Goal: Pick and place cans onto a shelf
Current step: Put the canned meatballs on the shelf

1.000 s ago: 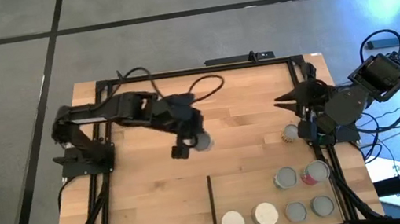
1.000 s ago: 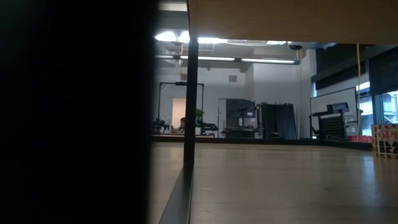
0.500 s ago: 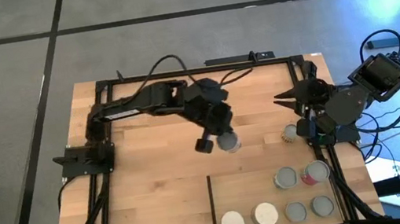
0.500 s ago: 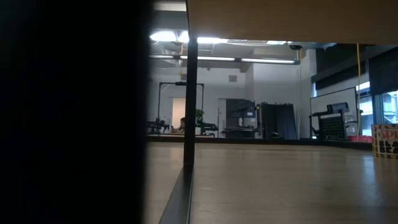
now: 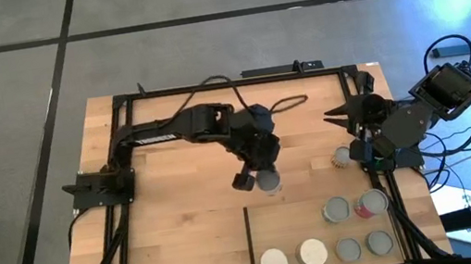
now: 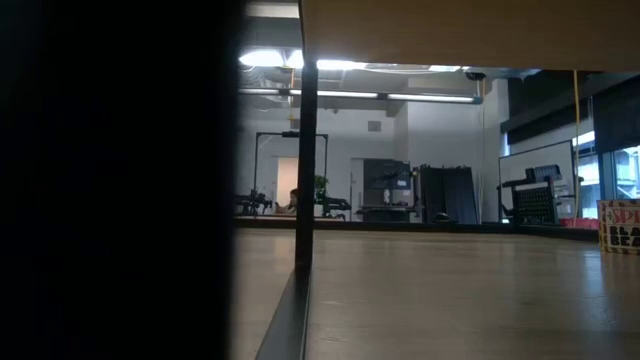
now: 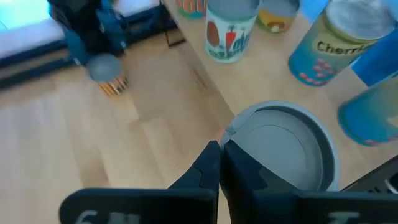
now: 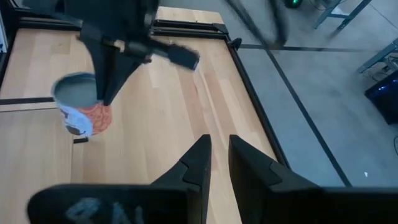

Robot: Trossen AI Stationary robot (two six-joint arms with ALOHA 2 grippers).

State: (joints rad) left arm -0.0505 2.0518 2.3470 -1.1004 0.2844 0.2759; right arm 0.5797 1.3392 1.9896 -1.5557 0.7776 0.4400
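My left gripper (image 5: 259,176) hangs over the middle of the table, shut on a grey-topped can (image 5: 269,181) with a white and orange-red label (image 8: 82,117). The shelf (image 5: 292,227), a light-wood panel behind a thin black strip, lies just beyond it at the near right. Several cans stand upright on it, two with whitish tops (image 5: 275,262) and one with a red-pink side (image 5: 370,205). One more can (image 5: 342,157) stands on the tabletop by the right arm's base. My right gripper (image 5: 327,118) waits at the right edge, open with nothing between its fingers (image 8: 202,152). My left gripper pinches the can's top rim (image 7: 229,129) between its two fingers, at one spot on the can's edge. The fingers (image 8: 107,81) come slanting down from above. The can hangs below them, top up and a little tilted, seemingly clear of the tabletop.
A black frame (image 5: 228,82) runs around the tabletop, and the arm bases stand at its left (image 5: 98,185) and right (image 5: 398,154) edges. Bare wood lies left of the shelf's black strip (image 5: 250,242). The low view is blocked at the left by something dark.
My left gripper has carried the can toward the table's right and near edges, up to the shelf's far corner, sinking a little and turning as the arm stretched out. The can has stayed in the shut fingers throughout.
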